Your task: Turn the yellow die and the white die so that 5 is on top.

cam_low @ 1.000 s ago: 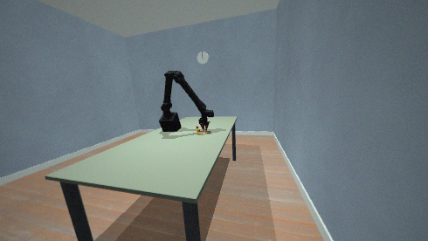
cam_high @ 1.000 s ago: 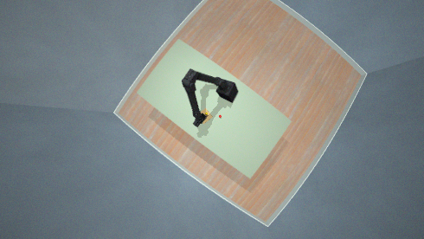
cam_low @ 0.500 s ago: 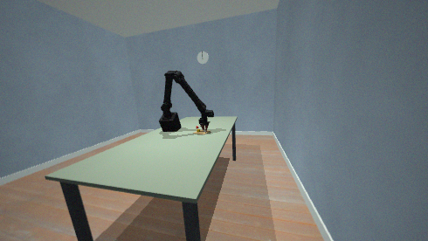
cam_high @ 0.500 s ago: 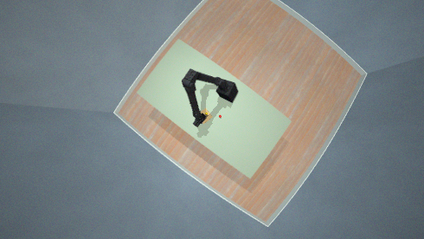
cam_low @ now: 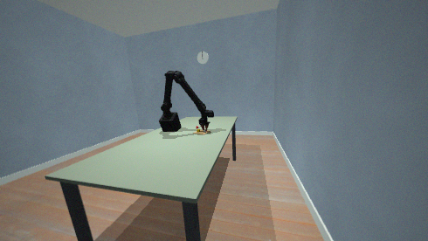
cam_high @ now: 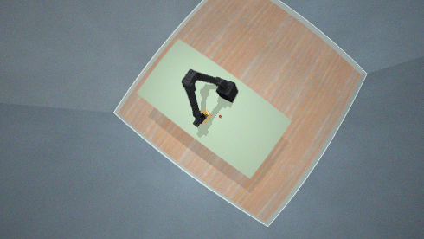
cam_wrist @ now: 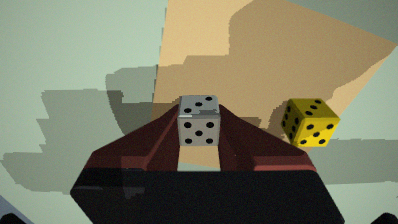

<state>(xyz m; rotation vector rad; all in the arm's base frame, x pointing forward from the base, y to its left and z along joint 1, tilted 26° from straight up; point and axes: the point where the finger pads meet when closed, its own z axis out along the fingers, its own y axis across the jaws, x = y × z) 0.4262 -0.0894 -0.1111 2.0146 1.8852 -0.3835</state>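
- The hand [cam_high: 202, 118] [cam_low: 204, 130] [cam_wrist: 198, 111] was pinching the white die [cam_wrist: 199, 121], its reddish fingers touching the die on two opposite sides, close to their tips.
- In the wrist view the white die sat midway between those fingers, showing five pips on the face nearer the bottom of the picture and three on the face above it. Whether it touched the surface below or was held clear of it could not be told.
- The yellow die [cam_high: 207, 113] [cam_low: 198, 130] [cam_wrist: 310, 122] lay outside the grip, near the hand and apart from it, to the right of the right-hand finger in the wrist view. Its brightest face there carried five pips and an adjoining one three.
- That yellow die rested on the tan mat [cam_high: 209, 118] [cam_low: 203, 133] [cam_wrist: 200, 30], by one of its edges.
- The red die [cam_high: 220, 116] [cam_low: 197, 127] was on the green bench [cam_high: 251, 138] [cam_low: 144, 157] [cam_wrist: 50, 40], off the mat and farther from the hand than the yellow one; its pips were too small to read.
- The black arm [cam_high: 193, 99] [cam_low: 191, 92] bent high over the bench and came down to the mat.

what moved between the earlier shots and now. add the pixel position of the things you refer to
nothing visibly: the arm [cam_high: 191, 96] [cam_low: 190, 92], red die [cam_high: 220, 116] [cam_low: 197, 127] and tan mat [cam_high: 209, 117] [cam_low: 201, 133] [cam_wrist: 200, 30] look the same in the top and exterior views. the hand [cam_high: 203, 119] [cam_low: 204, 130] [cam_wrist: 198, 111] is shut on the white die [cam_wrist: 199, 131] now, but with no earlier wrist view i can't tell when it took hold
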